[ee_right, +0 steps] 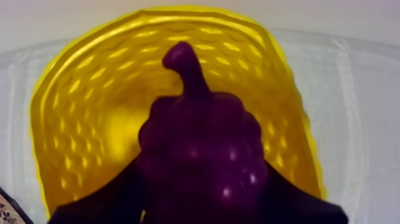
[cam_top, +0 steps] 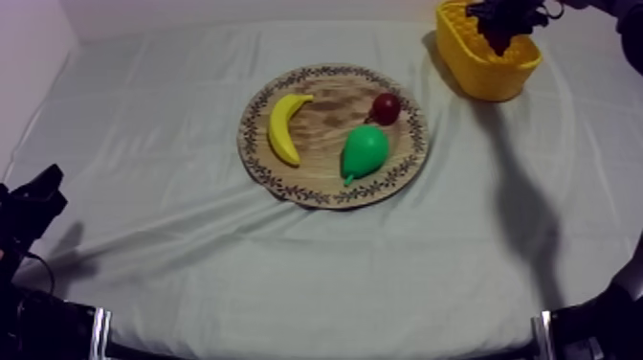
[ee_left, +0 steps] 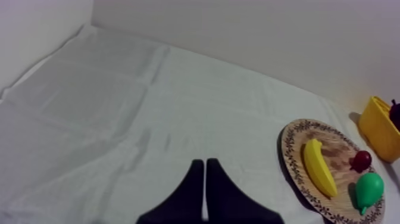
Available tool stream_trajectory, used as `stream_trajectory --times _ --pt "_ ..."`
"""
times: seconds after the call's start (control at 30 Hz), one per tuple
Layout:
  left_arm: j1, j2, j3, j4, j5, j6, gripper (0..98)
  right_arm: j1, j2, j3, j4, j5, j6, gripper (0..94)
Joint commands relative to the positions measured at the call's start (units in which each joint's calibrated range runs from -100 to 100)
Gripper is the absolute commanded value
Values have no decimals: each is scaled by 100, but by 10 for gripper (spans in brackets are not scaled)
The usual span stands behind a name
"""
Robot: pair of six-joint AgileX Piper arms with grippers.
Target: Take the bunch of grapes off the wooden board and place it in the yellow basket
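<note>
A dark purple bunch of grapes (ee_right: 199, 143) hangs over the inside of the yellow basket (ee_right: 89, 101), with my right gripper (ee_right: 199, 205) shut on it. From above, that gripper (cam_top: 499, 27) is over the basket (cam_top: 483, 67) at the far right of the table. The round wooden board (cam_top: 316, 182) in the middle carries a banana (cam_top: 284, 126), a green pear (cam_top: 364, 151) and a small red fruit (cam_top: 386, 108). My left gripper (ee_left: 205, 179) is shut on nothing, its fingers together as a wedge over bare cloth left of the board (ee_left: 291, 155); from above it (cam_top: 33, 201) rests low at the left.
Grey-white cloth covers the table, with wide bare areas left of the board and in front of it. A wall runs close behind the basket (ee_left: 378, 128). My right arm's shadow falls across the cloth right of the board.
</note>
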Motion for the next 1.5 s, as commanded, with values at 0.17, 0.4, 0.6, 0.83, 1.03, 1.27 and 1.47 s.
stream_trajectory --times 0.17,0.4,0.6,0.83,1.03,1.27,1.47 --pt "-1 0 3 0 0 -1 1 -14 -86 230 7 -24 6 272" --pt "-1 0 3 0 0 -1 1 6 -321 622 66 -350 -92 643" --pt "-1 0 3 0 0 -1 1 65 -646 934 -52 -541 68 735" --pt "-1 0 3 0 0 -1 1 112 -1243 1581 -66 -715 123 709" --pt "-1 0 3 0 0 -1 1 190 -2046 2617 -29 -901 172 628" --pt "-1 0 3 0 0 -1 1 384 -3422 4324 -129 -1479 345 452" --pt "-1 0 3 0 0 -1 1 575 -4758 5610 -393 -1640 656 333"
